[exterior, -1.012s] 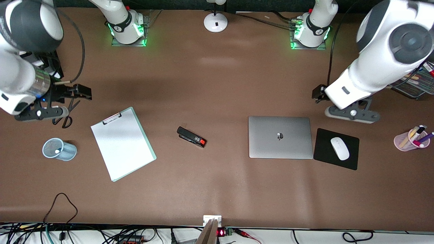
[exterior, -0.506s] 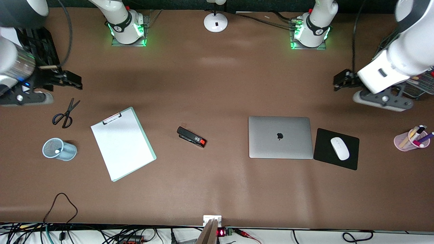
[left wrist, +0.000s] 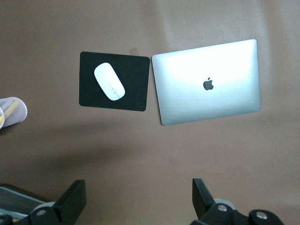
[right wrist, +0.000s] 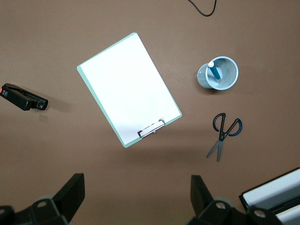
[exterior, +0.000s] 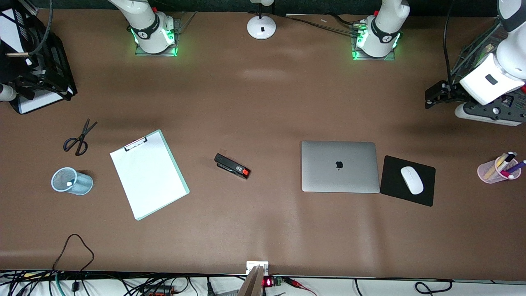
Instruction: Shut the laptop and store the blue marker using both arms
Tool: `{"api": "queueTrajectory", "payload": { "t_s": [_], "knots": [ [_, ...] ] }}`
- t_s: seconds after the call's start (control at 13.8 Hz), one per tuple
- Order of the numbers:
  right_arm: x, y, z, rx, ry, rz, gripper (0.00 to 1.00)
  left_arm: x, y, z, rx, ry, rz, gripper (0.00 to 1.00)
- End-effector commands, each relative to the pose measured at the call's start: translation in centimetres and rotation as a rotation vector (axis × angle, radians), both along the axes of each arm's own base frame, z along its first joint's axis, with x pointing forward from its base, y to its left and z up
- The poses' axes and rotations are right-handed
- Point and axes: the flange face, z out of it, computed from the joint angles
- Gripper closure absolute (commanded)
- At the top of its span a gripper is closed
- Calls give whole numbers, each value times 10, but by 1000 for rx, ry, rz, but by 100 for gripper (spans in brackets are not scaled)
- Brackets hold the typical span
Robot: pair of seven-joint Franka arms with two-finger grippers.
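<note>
The silver-grey laptop (exterior: 339, 166) lies shut on the table, apple logo up; it also shows in the left wrist view (left wrist: 208, 82). The blue marker (right wrist: 215, 72) stands in a light-blue mesh cup (exterior: 72, 181) toward the right arm's end, its white end (exterior: 69, 183) up. My left gripper (exterior: 433, 95) is open and empty, up in the air at the left arm's end; its fingers (left wrist: 75, 199) stand wide apart. My right gripper (right wrist: 136, 197) is open and empty, high over the right arm's end, almost out of the front view.
A clipboard (exterior: 149, 174), a black stapler (exterior: 232, 165) and scissors (exterior: 78, 137) lie on the table. A white mouse (exterior: 411, 179) sits on a black mouse pad (exterior: 390, 185) beside the laptop. A pink cup (exterior: 498, 168) holds mixed markers. A black tray (exterior: 41, 61) stands at the right arm's end.
Both arms have pulled back outward: the left gripper toward the left arm's end, the right gripper away from the scissors toward the right arm's end. Nothing on the table moved.
</note>
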Motion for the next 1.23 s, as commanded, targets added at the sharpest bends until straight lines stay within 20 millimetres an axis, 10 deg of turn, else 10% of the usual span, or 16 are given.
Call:
{"api": "queueTrajectory", "payload": {
  "t_s": [0.0, 0.58, 1.16],
  "knots": [
    [-5, -1, -7, -1, -8, 5, 0, -26, 6, 11, -23, -25, -8, 0],
    [4, 3, 3, 9, -22, 24, 0, -28, 3, 21, -20, -43, -6, 0],
    [7, 7, -2, -4, -2, 38, 0, -3, 16, -15, -24, 13, -3, 0]
  ]
}}
